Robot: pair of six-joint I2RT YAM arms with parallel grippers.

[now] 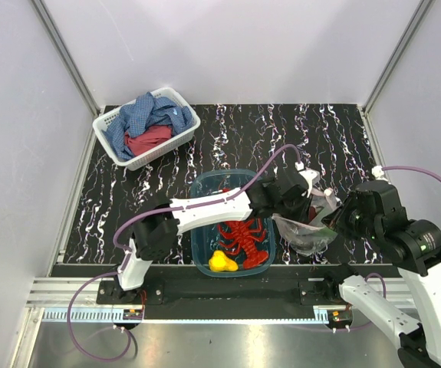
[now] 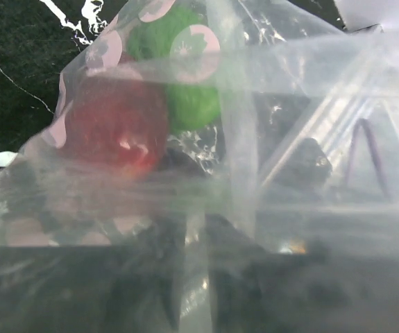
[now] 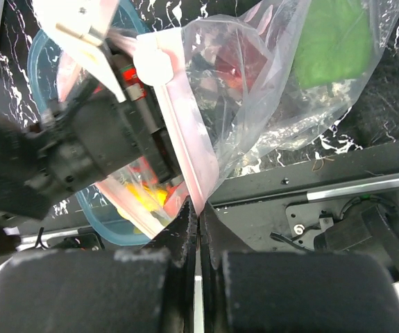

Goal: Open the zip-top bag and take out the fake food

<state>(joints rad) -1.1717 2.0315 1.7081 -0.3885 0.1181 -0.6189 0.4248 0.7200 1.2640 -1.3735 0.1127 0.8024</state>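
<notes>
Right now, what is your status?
Right tool shut on bag edge. Left tool at bag mouth, grip unclear. Pepper, red fruit inside. Nothing in the way.

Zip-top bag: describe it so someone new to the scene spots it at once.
On the black marbled table, look just right of the teal tub near the front edge: the zip-top bag is there. It is the only clear crinkly pouch, with a pinkish strip along its mouth and a green toy and a dark red toy inside.

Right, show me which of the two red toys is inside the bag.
The dark red round fruit, seen through the clear zip-top bag beside the green pepper; the other red toy, the lobster, lies in the teal tub.
</notes>
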